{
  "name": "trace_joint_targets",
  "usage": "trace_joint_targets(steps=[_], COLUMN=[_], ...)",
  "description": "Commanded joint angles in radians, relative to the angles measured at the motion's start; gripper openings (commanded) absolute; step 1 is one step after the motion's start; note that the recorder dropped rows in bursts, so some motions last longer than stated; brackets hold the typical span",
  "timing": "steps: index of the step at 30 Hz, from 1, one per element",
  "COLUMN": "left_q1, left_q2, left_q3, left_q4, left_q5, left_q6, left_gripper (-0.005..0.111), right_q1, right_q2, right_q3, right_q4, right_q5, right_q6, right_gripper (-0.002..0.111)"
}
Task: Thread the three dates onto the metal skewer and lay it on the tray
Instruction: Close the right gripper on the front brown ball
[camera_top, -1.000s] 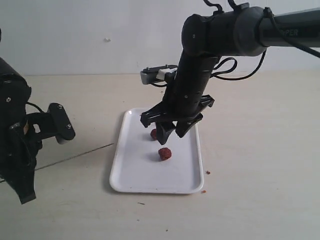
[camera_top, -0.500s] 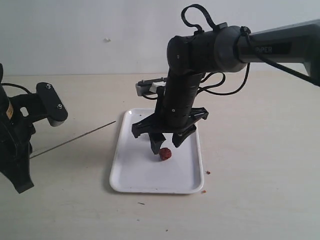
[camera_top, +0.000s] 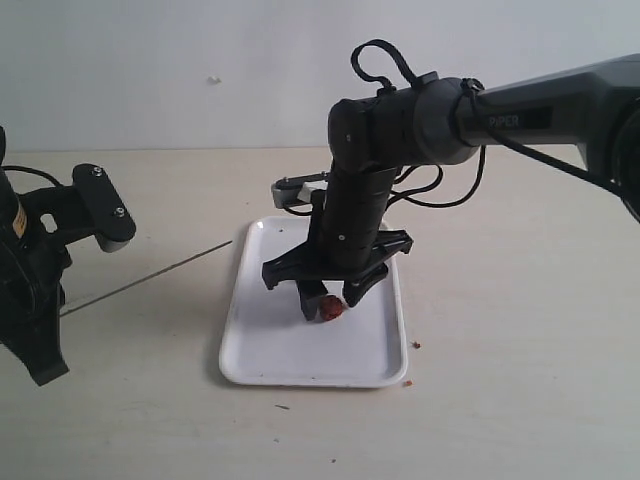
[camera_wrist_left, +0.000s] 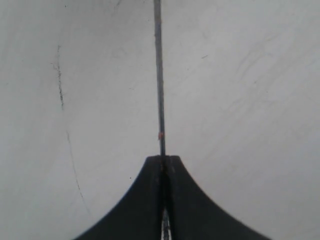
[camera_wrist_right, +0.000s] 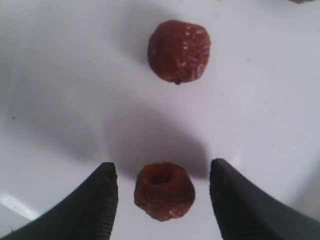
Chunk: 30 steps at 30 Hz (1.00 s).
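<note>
table: I see pale beige tabletop (camera_top: 520, 360) | on it: white tray (camera_top: 258, 345) mid-table | brown crumbs (camera_top: 416, 345) just off tray's right edge | dark fleck (camera_top: 283, 406) near tray's front

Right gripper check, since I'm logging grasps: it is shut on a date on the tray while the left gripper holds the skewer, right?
Not shut. The right wrist view shows the right gripper open, its fingers either side of the date with gaps, on the tray. The left gripper does hold the skewer.

Three dates (camera_wrist_right: 178, 50) on tray (camera_top: 262, 350), skewer (camera_top: 150, 277) perhaps aloft
</note>
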<state>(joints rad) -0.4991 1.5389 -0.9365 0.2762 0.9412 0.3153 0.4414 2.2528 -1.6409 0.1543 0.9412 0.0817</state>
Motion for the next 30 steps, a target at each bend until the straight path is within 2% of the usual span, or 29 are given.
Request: trace_joint_targets(steps=[1,27,30], left_q1=[0.002,0.002,0.002], left_q2=[-0.009,-0.009,-0.009], left_q3=[0.003,0.003,0.003], left_q4=[-0.014,-0.025,-0.025], left_q5=[-0.003,-0.003,-0.003], left_q6=[0.002,0.002,0.002], left_gripper=[0.0,0.0,0.0], right_q1=[0.013,0.013,0.013], right_q2=[-0.002,0.015,0.015], right_q3=[-0.01,-0.01,-0.01], right_q4=[-0.003,-0.025,-0.03], right_q5=[-0.028,0.011,0.011], right_q6=[0.006,0.061,0.066], right_gripper=[0.054,0.054,0.049])
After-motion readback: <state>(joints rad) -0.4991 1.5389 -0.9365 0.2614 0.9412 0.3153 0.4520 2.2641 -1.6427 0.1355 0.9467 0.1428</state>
